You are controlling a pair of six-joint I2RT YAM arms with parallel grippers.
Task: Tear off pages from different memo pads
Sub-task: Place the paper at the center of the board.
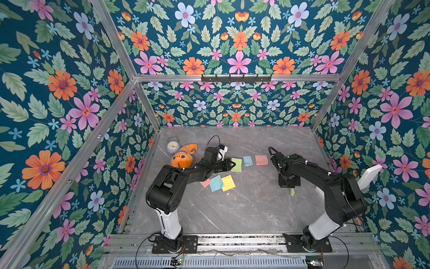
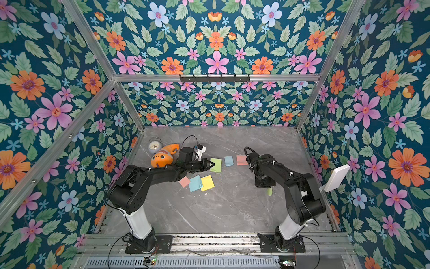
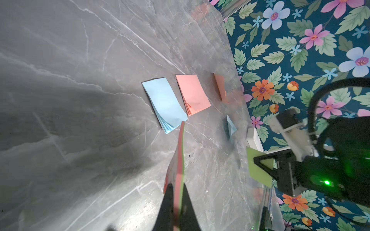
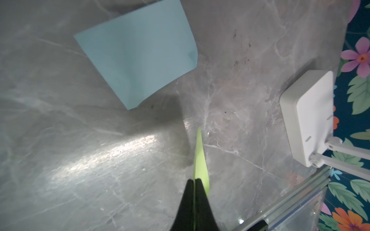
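Left gripper point(image 3: 177, 188) is clamped on the green square paper memo pad point(image 1: 237, 165), which sits edge-on between its fingers. Right gripper point(image 4: 194, 181) is pinched shut on the thin green paper page point(image 4: 200, 158), well apart from the pad.

Step, as judged: the page is torn free and has not yet been set down. Next move: lower it flat and release without creasing it.

Left of centre, we find an alarm clock point(image 1: 173, 145) beside an orange plush toy point(image 1: 183, 156); a white box point(image 1: 370, 175) stands at right.
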